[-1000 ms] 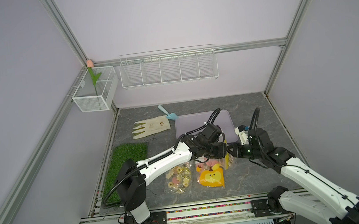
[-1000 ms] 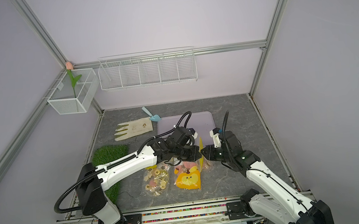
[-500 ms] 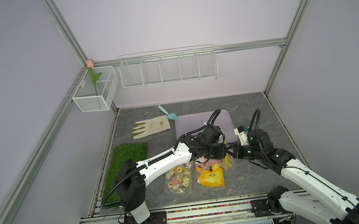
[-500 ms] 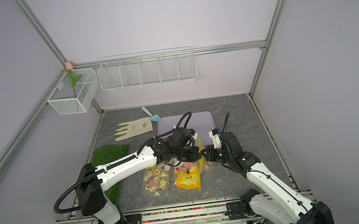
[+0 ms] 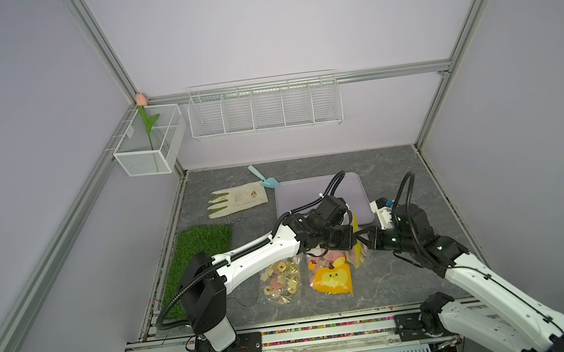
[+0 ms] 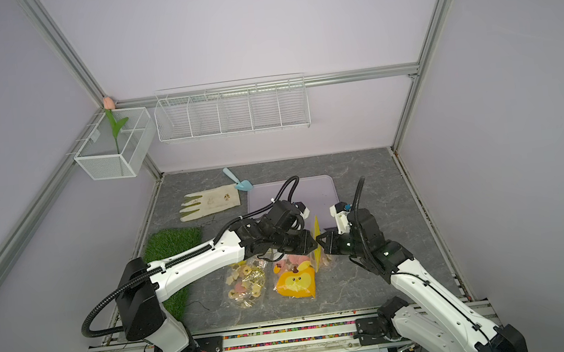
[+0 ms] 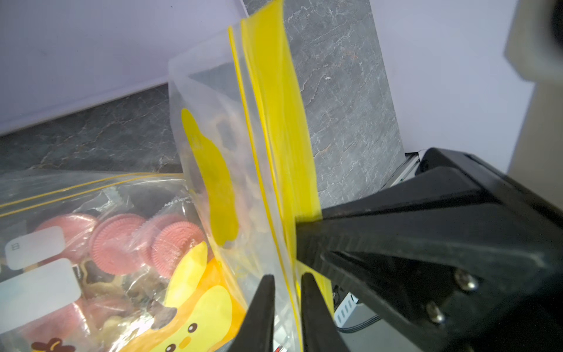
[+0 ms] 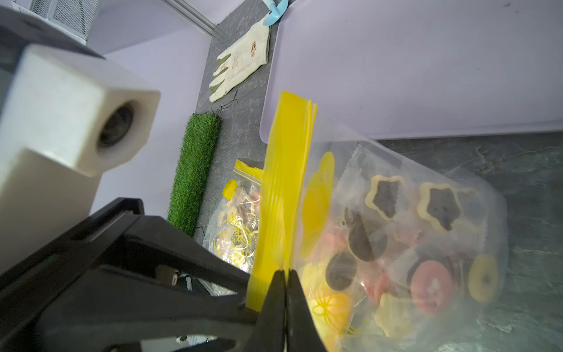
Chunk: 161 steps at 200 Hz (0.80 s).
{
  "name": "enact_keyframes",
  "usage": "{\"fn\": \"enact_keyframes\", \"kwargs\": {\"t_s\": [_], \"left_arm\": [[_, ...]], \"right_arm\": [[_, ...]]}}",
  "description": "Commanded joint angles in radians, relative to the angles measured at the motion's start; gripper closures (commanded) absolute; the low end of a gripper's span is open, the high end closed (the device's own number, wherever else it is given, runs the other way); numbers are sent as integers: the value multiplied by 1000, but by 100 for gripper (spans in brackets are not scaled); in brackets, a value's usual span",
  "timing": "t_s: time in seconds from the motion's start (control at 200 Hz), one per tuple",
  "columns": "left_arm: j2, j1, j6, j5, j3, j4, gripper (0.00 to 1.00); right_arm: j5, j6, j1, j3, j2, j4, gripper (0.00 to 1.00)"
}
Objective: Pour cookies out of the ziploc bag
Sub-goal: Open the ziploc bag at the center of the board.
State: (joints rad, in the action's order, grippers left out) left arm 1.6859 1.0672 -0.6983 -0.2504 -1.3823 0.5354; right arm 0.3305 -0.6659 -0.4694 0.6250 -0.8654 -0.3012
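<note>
While the right hand (image 8: 286, 275) pinches the yellow strip (image 8: 283, 183) of the ziploc bag (image 8: 426, 170), the left hand (image 7: 288, 279) — slightly parted — straddles it.

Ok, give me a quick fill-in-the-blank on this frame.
The right gripper is shut on the clear ziploc bag's ___ zip strip. The small toy cookies lie ___ that bag. The green artificial-grass mat lies on the robot's ___ side of the grey table. Missing: yellow; inside; left.

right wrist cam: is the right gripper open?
No, the right gripper is shut, its fingertips pressed together on the yellow zip strip of the ziploc bag.
</note>
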Motion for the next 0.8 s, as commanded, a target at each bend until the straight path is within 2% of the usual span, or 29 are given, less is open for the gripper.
{"fn": "enact_keyframes", "kwargs": {"t_s": [0.0, 0.165, 0.335, 0.385, 0.455, 0.655, 0.8], "left_arm": [[7, 5, 3, 5, 7, -10, 80], [19, 5, -3, -14, 11, -15, 79], [24, 5, -8, -3, 18, -16, 84], [29, 5, -11, -2, 16, -15, 88], [40, 5, -10, -1, 6, -3, 100], [65, 5, -14, 3, -11, 21, 100], [58, 5, -11, 53, -17, 55, 100]], "right_arm": [[-3, -7, -6, -12, 24, -11, 94], [-4, -10, -5, -9, 25, -15, 94], [3, -12, -6, -6, 20, -9, 94], [5, -14, -5, -7, 18, -8, 93], [5, -16, -7, -8, 19, -9, 94], [-16, -5, -6, -4, 22, -38, 94], [-53, 14, -6, 3, 22, -76, 93]]}}
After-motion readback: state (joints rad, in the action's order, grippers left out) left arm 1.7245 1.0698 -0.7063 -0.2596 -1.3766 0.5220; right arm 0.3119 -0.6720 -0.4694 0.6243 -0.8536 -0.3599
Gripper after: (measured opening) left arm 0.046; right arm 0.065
